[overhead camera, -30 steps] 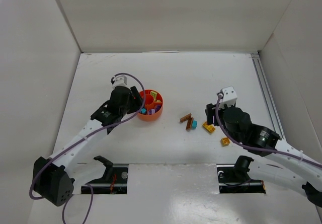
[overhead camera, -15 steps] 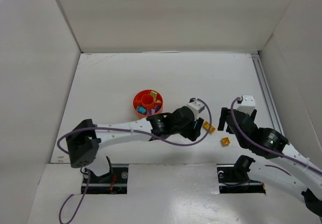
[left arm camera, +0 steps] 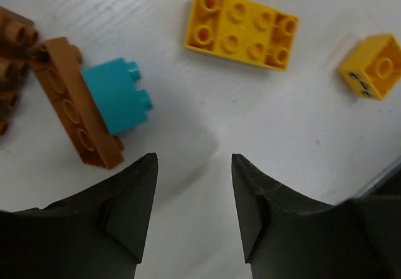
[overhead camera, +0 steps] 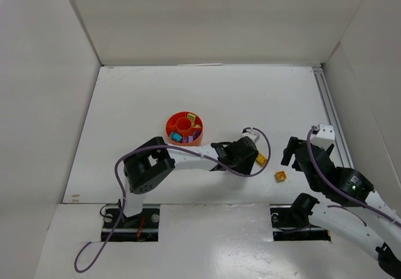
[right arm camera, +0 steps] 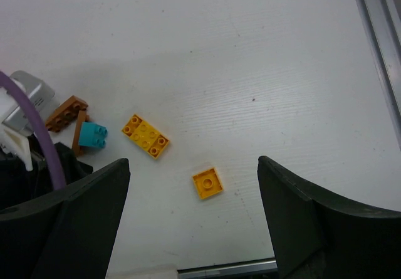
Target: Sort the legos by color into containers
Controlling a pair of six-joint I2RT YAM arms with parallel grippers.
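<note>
White table (overhead camera: 250,91), white walls (overhead camera: 207,15) — left hand (left arm camera: 193,164) half-wide, right hand (right arm camera: 193,166) wide, both empty

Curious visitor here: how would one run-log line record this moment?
left gripper open, empty, near teal brick | right gripper open, empty | flat yellow brick, small yellow brick loose | orange dish partly filled

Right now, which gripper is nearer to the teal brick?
Left. The left gripper hangs open close beside the teal brick. The right gripper is farther off, with the flat yellow brick and the small yellow brick lying between.
</note>
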